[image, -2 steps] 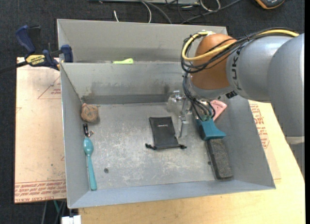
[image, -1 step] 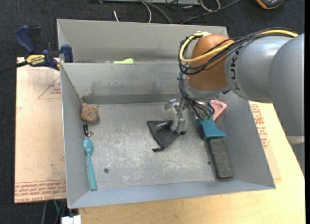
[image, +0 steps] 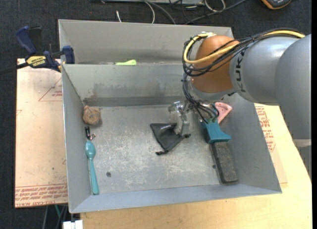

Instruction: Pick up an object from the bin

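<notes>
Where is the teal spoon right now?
In the camera view, the teal spoon lies along the bin's left wall, just below the brown lump.

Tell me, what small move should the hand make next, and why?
Probably ease straight down onto the dark floppy piece in the middle of the bin and grip it. The hand hangs right over its upper edge, while the teal-handled brush lies apart, further right in view.

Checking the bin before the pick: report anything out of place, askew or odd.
One thing stands out: a small yellow-green piece lies up on the back ledge of the bin, not on the floor with the rest. Under the gripper, the dark floppy piece lies crumpled. Nothing looks spilled or broken.
</notes>
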Robot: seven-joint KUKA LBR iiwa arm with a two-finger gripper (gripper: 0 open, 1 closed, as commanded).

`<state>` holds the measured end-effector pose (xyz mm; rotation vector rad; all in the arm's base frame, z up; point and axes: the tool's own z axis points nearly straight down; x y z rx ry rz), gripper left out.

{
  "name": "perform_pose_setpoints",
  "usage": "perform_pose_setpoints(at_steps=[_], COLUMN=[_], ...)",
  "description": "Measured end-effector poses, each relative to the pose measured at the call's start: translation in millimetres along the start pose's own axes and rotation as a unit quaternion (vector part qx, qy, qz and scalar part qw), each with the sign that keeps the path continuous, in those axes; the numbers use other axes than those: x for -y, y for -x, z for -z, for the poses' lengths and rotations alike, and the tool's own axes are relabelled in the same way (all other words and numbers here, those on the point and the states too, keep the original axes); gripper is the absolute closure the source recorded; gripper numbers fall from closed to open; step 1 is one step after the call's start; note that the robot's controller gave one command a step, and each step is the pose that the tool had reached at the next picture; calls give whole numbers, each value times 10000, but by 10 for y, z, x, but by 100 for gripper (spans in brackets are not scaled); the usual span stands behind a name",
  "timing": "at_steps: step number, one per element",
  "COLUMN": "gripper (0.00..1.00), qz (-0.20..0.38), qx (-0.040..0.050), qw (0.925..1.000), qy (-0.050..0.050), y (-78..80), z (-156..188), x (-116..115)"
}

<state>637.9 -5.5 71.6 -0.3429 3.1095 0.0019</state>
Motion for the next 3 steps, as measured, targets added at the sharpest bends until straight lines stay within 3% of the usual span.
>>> perform_pose_setpoints(at_steps=[1,2,3], gripper=[100,100,100], qz=[1316,2083,997], qx=[12,-11,-4], qw=[9913,9781,9950], qy=[7,18,9], y=[-120,-232,-166], z=[23,582,1350], x=[185,211,215])
